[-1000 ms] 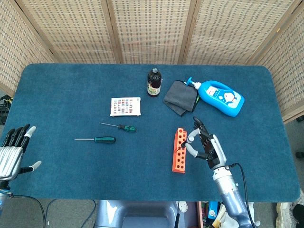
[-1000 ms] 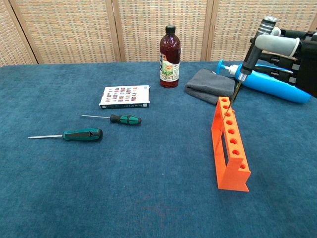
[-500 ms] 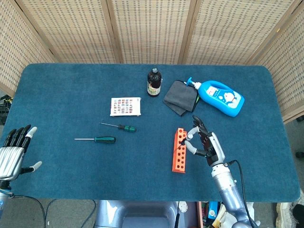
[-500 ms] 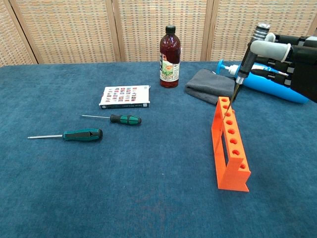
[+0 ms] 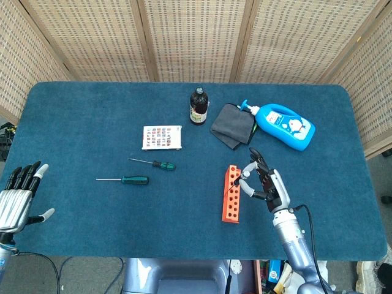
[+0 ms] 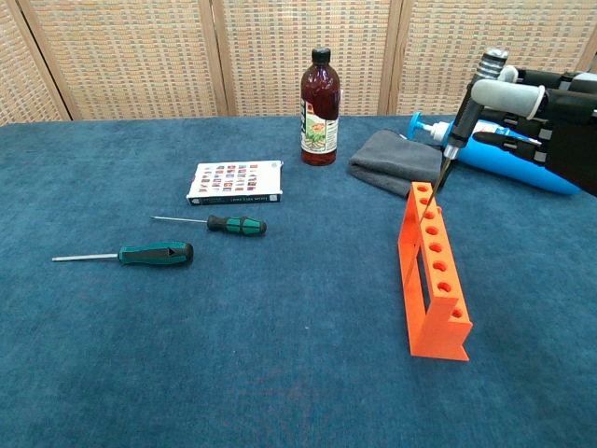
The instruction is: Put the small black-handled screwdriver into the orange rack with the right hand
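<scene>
My right hand (image 5: 264, 182) (image 6: 550, 110) holds the small black-handled screwdriver (image 6: 466, 115) (image 5: 241, 184) by its handle, nearly upright and leaning a little. Its thin shaft points down at the far end of the orange rack (image 6: 432, 269) (image 5: 231, 193), with the tip at one of the rack's far holes. The rack stands on the blue table (image 5: 92, 122) with a row of several holes along its top. My left hand (image 5: 18, 196) hovers at the table's near left corner, fingers spread, holding nothing.
Two green-handled screwdrivers (image 6: 131, 253) (image 6: 222, 224) lie left of centre. A small box (image 6: 235, 182), a dark bottle (image 6: 319, 96), a grey cloth (image 6: 392, 161) and a blue pump bottle (image 6: 518, 163) sit toward the back.
The right hand has shifted slightly, bringing the screwdriver's handle a little lower and more upright over the rack's far end. The left hand has barely moved.
</scene>
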Available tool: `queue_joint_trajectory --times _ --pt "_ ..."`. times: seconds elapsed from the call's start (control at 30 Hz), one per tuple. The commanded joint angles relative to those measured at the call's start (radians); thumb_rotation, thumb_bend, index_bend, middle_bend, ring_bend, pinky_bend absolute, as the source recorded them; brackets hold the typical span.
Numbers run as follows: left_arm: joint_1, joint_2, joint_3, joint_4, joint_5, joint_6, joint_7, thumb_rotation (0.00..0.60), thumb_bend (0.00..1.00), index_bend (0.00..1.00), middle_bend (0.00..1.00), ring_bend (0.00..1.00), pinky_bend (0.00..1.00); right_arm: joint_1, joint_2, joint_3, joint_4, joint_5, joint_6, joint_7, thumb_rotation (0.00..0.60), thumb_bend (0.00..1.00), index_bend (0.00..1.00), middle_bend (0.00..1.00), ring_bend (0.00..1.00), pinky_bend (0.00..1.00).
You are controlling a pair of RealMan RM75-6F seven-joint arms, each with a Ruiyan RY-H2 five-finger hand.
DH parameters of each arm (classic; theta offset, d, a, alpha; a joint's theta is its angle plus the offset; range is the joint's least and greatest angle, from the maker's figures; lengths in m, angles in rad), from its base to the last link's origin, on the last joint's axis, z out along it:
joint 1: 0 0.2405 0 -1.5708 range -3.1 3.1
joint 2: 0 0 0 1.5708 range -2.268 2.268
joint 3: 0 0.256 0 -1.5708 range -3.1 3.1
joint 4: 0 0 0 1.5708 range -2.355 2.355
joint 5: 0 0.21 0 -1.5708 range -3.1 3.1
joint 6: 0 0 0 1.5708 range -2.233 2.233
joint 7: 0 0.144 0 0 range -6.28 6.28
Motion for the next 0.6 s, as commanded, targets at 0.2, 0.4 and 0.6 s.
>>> queue_joint_trajectory --times 0.2,0.4,0.6 --pt "-0.001 -0.001 0.000 0.000 -0.001 -0.003 0.002 0.600 0.00 0.00 0.00 0.00 0.00 0.001 0.004 0.007 0.009 0.005 -0.008 0.006 0.600 0.30 0.62 0.04 0.00 0.00" --pt "-0.001 -0.002 0.001 0.000 -0.003 -0.004 0.004 0.600 0.00 0.00 0.00 0.00 0.00 0.000 0.008 0.014 0.020 0.007 -0.013 0.017 0.600 0.30 0.62 0.04 0.00 0.00" --pt "-0.003 -0.004 0.002 -0.002 -0.003 -0.007 0.006 0.600 0.00 0.00 0.00 0.00 0.00 -0.001 0.010 0.016 0.034 0.014 -0.024 0.033 0.600 0.30 0.62 0.04 0.00 0.00"
